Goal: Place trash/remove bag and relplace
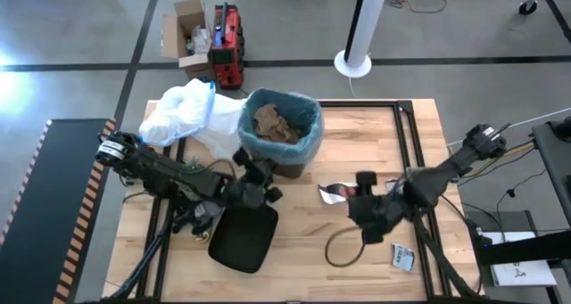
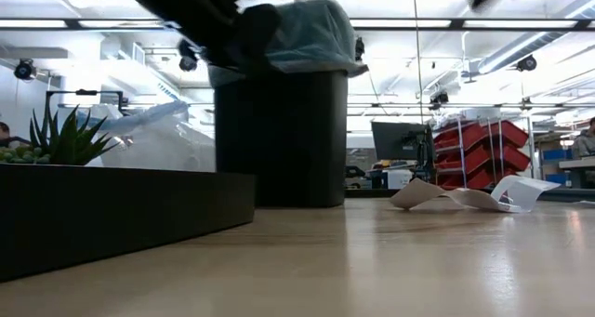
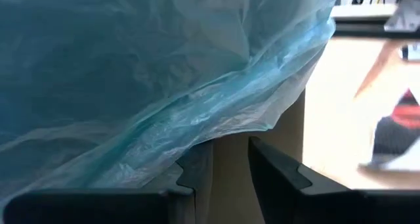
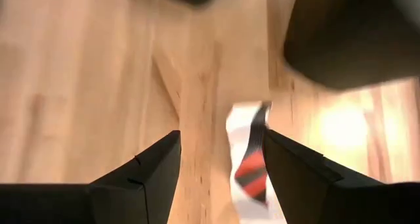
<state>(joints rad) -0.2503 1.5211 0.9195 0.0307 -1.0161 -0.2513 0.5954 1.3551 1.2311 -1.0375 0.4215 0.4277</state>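
Only wrist views show both tools parted: left tool [image 3: 226, 168] only slightly, at the bag [image 3: 144, 73], right tool [image 4: 220, 165] over a wrapper [image 4: 251, 161].

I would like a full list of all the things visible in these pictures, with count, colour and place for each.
Dark plastic bin: one, table's far middle.
Light-blue plastic liner bag: one, lining the bin, folded over its rim.
Crumpled brown paper: several pieces, inside the bin.
White translucent plastic bag: one, left of the bin.
White-and-red printed wrapper: one, on the table right of the bin.
Small white packets: two, near right table edge.
Black planter tray: one, near middle.
Wooden table: one, light.
Left gripper: nearly closed, at the bin's rim.
Right gripper: open, over the wrapper.
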